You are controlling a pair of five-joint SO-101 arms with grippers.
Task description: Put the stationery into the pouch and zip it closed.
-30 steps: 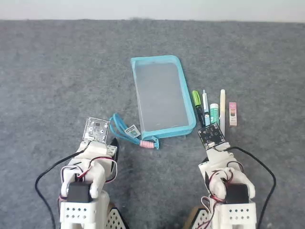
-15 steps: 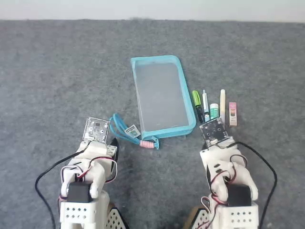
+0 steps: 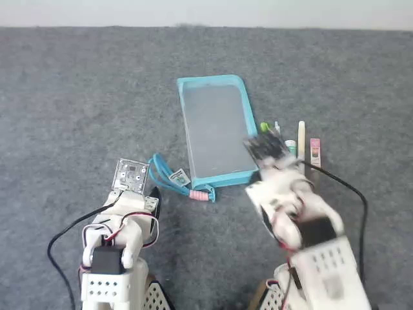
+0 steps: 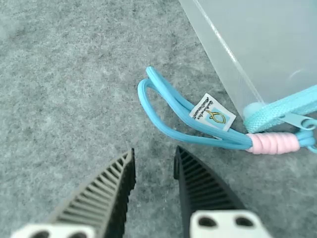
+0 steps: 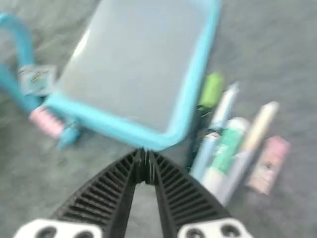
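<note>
The clear pouch (image 3: 216, 129) with a blue rim lies flat in the middle of the grey mat, and the zip state is not clear. To its right lies a row of stationery: a green marker (image 5: 212, 89), a pen (image 5: 218, 116), a teal glue stick (image 5: 229, 144), a cream pen (image 3: 301, 137) and a pink eraser (image 3: 315, 154). My right gripper (image 5: 145, 161) is shut and empty, hovering over the pouch's near right corner (image 5: 163, 139). My left gripper (image 4: 153, 166) is open just short of the blue strap loop (image 4: 166, 111) with its white tag (image 4: 213, 113).
A pink coil (image 4: 275, 144) joins the strap to the pouch's near corner. The right arm (image 3: 287, 200) covers the near ends of the marker and pens in the high view. Grey mat runs wide on the left and at the back.
The right arm has swung forward and to the left, from near the stationery's near ends to over the pouch's near right corner. The left arm has stayed still.
</note>
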